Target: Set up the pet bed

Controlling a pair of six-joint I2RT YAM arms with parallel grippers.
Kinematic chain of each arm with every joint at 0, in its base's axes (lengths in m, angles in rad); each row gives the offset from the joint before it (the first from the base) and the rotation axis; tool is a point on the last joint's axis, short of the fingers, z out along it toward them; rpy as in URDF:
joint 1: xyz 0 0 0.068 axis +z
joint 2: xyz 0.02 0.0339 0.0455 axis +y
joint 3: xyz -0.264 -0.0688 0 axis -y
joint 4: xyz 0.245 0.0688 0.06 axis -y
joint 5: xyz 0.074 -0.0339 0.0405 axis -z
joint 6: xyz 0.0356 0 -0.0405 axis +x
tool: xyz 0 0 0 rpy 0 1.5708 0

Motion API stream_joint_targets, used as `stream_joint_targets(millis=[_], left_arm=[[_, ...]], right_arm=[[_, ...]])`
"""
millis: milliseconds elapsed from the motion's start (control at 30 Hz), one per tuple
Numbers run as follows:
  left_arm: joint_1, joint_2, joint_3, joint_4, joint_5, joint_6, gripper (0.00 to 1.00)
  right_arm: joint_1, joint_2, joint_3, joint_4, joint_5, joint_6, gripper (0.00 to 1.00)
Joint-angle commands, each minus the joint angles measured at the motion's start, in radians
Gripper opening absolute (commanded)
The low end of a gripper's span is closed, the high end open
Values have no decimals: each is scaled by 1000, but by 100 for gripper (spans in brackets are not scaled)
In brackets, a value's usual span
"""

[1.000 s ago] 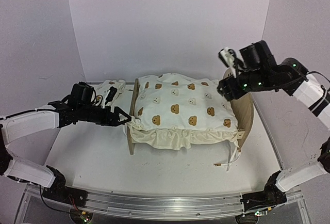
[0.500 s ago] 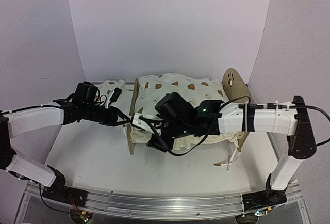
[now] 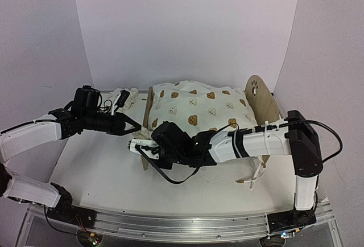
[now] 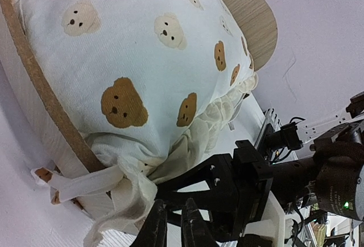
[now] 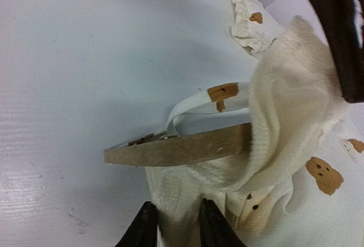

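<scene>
Left pincer [image 4: 170,210]: fingers nearly together; grasp indeterminate. Right pincer [image 5: 173,213]: clenched on the cream bear-print ruffled cushion [image 3: 196,113]. Light plywood pet bed [image 3: 259,90] stands directly ahead of both, cushion seated. Remaining, probably: fasten ties [image 5: 187,103], add small matching pillow [image 3: 122,95].

Cream cushion [image 3: 196,109] w/ brown & white bear print; light plywood pet bed [image 3: 268,113]; white table [image 3: 96,167].
</scene>
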Motion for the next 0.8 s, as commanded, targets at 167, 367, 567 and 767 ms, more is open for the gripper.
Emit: stream_joint_targets(millis=[167,367,567,767], left_arm=[[-4,-49,35,24,24,-22,11],[-4,-64,43,23,19,-39,12],[-4,-108,31,8,-35,-49,47],[-4,-123,-9,7,-76,-69,71]], right_arm=[[-2,-99,-30,96,88,78,0],[-4,-296,-172,28,22,199,0],[-64,-453,-307,-24,-84,290,0],[-196,-531,-404,-22,-229,388,0]])
